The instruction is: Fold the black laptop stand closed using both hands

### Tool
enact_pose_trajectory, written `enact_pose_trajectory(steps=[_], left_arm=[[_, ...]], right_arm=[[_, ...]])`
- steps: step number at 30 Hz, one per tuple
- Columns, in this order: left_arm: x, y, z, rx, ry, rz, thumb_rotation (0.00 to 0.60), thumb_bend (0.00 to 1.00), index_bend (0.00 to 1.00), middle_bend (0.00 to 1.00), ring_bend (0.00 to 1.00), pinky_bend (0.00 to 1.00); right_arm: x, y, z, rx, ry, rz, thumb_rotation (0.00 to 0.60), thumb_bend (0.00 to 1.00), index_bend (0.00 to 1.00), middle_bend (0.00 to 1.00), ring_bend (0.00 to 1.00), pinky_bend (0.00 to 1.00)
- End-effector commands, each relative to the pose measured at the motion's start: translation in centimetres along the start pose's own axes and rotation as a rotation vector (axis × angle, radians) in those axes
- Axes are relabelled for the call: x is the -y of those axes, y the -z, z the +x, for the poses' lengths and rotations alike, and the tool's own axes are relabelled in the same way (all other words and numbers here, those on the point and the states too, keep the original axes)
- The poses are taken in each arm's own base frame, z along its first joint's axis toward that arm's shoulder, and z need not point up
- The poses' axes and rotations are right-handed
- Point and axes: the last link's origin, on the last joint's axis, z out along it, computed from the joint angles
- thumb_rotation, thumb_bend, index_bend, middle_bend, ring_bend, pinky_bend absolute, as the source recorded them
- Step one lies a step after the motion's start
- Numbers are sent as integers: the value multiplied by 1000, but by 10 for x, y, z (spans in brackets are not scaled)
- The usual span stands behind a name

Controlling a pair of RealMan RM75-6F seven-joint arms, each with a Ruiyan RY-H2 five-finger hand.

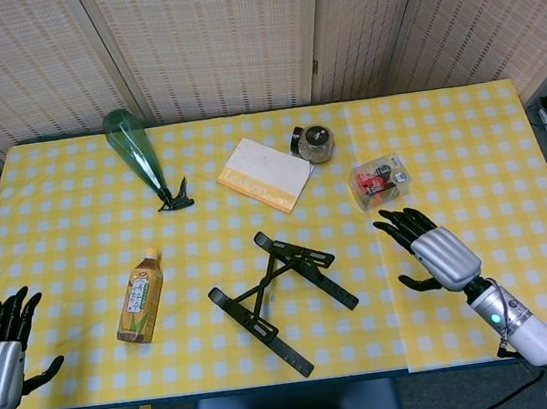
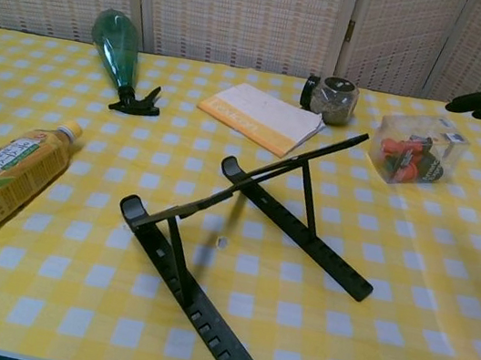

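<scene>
The black slotted plastic laptop stand (image 1: 276,300) is seen standing fully unfolded near the front middle of the yellow-and-white checked tablecloth (image 1: 468,149), its two base rails splayed and its support arms raised; nothing of the folding appears done, and the whole closing is judged still to be carried out. The left hand (image 1: 4,341) is held at the table's near left corner, fingers spread and nothing grasped; the right hand (image 1: 431,249) hovers right of the stand, apart from it, fingers likewise spread and empty. A lying yellow-labelled tea bottle (image 1: 141,298) is found left of the stand; a clear plastic box with red contents (image 1: 380,179) lies just beyond the right hand. Farther back are placed a white-and-yellow booklet (image 1: 264,173), a small dark-lidded glass jar (image 1: 315,143) and a toppled green spray bottle (image 1: 141,156); no reach appears blocked.
</scene>
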Motion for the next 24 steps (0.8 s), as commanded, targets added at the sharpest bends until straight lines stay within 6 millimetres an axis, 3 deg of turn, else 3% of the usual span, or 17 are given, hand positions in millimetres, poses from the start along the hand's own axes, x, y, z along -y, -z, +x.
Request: enact_pose_trajectory(steps=[1, 12, 17, 24], left_arm=[[-2, 0, 0, 2, 4, -11, 600, 219, 0, 12, 30, 0], [-28, -18, 0, 32, 73, -171, 600, 216, 0, 15, 31, 0], [-59, -32, -3, 124, 203, -358, 600, 175, 0, 15, 35, 0], [-109, -49, -16, 222, 342, -582, 600, 155, 0, 15, 28, 0]], right_arm=[[3, -13, -4, 22, -30, 5, 600, 320, 0, 6, 43, 0], [19, -51, -5, 40, -60, 54, 600, 320, 0, 6, 62, 17], [31, -60, 5, -5, -59, 86, 600, 321, 0, 6, 66, 17], [36, -58, 17, -37, -61, 80, 600, 320, 0, 6, 69, 18]])
